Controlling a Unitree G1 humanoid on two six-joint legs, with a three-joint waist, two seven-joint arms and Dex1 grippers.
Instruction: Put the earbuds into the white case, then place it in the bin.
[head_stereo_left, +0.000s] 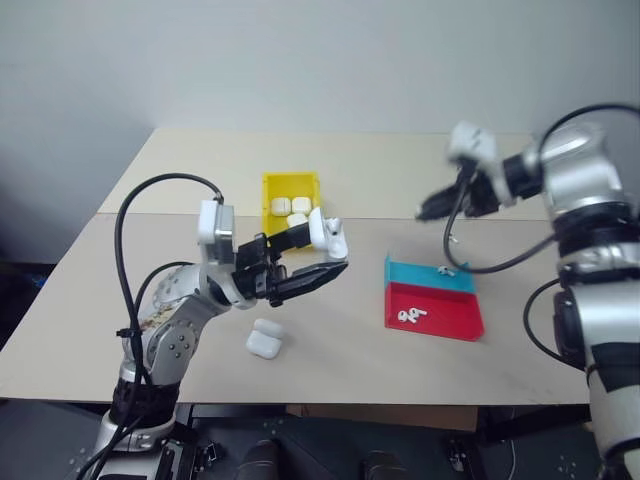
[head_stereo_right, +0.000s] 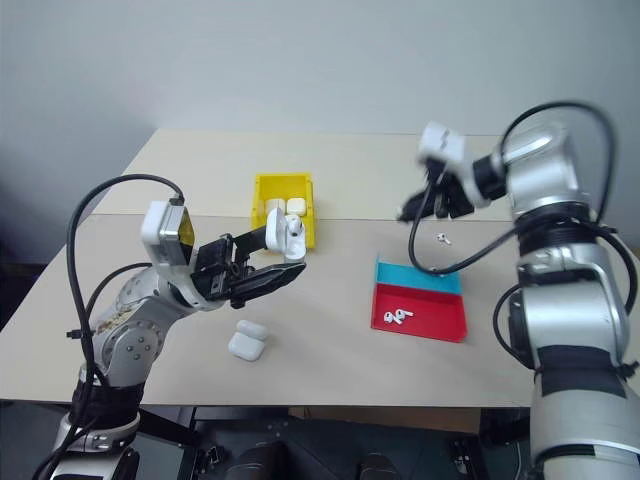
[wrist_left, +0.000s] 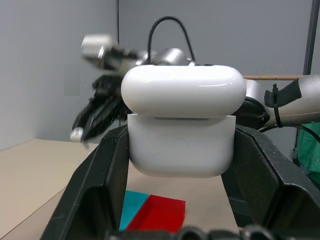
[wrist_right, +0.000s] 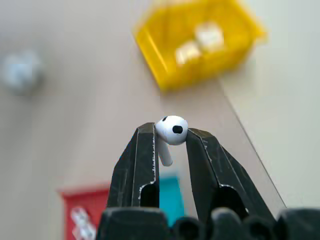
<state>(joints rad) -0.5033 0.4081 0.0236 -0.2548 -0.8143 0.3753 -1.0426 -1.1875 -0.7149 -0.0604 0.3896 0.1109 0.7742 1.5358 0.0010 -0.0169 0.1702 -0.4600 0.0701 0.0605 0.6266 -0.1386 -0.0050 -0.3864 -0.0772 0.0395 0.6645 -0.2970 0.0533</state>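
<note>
Beige table (head_stereo_left: 420, 370) (two joined tops), grey wall (head_stereo_left: 320, 60)

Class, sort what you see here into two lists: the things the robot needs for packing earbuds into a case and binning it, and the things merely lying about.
In the job:
- earbud pinched in the right gripper
- open white case held in the left gripper
- yellow bin

Lying about:
- spare case on the table
- red-and-teal tray holding more earbuds
</note>
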